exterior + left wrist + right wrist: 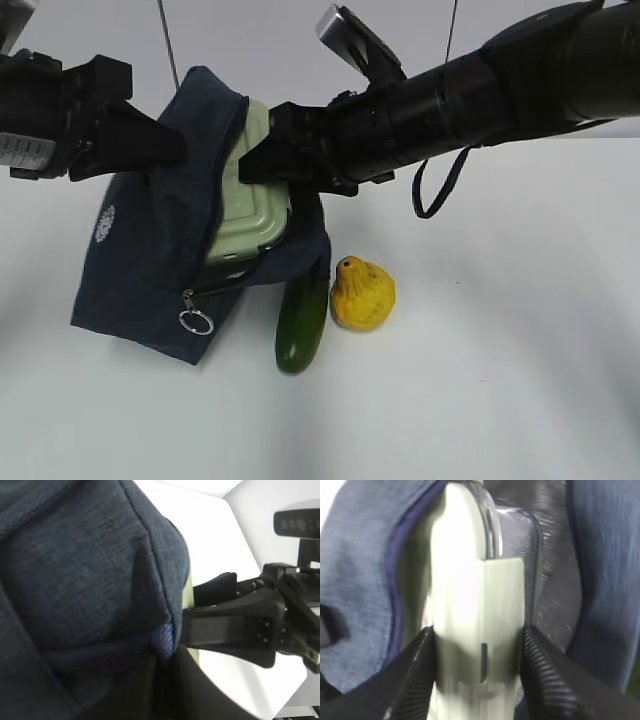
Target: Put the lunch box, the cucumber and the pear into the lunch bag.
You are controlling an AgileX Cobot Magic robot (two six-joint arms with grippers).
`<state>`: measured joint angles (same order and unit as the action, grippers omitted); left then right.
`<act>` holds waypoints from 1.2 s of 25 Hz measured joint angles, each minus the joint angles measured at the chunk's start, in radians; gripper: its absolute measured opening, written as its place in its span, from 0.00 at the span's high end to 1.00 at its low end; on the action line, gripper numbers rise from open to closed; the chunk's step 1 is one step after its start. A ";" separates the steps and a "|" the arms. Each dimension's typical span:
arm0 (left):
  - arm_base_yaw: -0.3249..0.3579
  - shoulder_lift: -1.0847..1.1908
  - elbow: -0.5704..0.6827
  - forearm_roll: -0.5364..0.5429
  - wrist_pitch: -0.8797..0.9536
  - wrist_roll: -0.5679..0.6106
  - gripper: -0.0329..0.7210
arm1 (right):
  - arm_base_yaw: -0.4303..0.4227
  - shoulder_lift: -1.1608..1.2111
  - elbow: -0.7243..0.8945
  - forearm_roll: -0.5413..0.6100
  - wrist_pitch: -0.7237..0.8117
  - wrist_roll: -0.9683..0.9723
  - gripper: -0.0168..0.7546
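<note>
The navy lunch bag [150, 260] stands propped up on the white table with its zippered mouth gaping. My left gripper [175, 145] is shut on the bag's upper edge; in the left wrist view a fold of the fabric [167, 640] sits pinched at the jaws. My right gripper [477, 655] is shut on the lunch box [470, 595], its ribbed fingers [415, 670] against both sides. The sage-lidded lunch box [250, 215] is partly inside the bag's mouth, tilted. On the table in front of the bag lie the cucumber [302, 320] and, to its right, the pear [363, 293].
The zipper's silver ring pull [196, 320] hangs at the bag's lower front. A dark loop [440, 190] dangles below the right arm. The right arm's gripper [235, 625] reaches in close beside the bag's rim. White table [500, 380] spreads right of the pear.
</note>
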<state>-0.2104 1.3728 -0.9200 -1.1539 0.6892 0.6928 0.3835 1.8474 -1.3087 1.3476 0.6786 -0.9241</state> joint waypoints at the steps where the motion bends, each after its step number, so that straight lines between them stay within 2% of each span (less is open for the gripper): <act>1: 0.000 0.000 0.000 0.000 0.000 0.001 0.94 | 0.005 0.004 -0.002 0.000 0.000 0.005 0.48; 7: 0.000 0.000 0.000 -0.006 0.007 0.023 0.94 | 0.007 0.064 -0.004 -0.048 0.015 0.043 0.48; 13: 0.000 0.000 0.000 -0.081 0.057 0.084 0.94 | 0.007 0.086 -0.010 -0.052 0.029 0.049 0.48; 19: 0.000 0.000 0.000 -0.094 0.060 0.089 0.94 | 0.007 0.087 -0.010 -0.084 0.029 0.049 0.48; 23: 0.000 0.000 0.000 -0.095 0.061 0.091 0.94 | 0.007 0.090 -0.010 -0.101 0.029 0.049 0.43; 27: 0.000 0.002 0.000 -0.062 0.056 0.091 0.94 | 0.007 0.090 -0.014 -0.094 0.038 0.049 0.33; 30: 0.000 0.001 0.000 -0.061 0.054 0.091 0.94 | 0.007 0.090 -0.014 -0.094 0.044 0.049 0.31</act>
<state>-0.2104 1.3742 -0.9200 -1.2154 0.7434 0.7838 0.3909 1.9370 -1.3229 1.2532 0.7226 -0.8749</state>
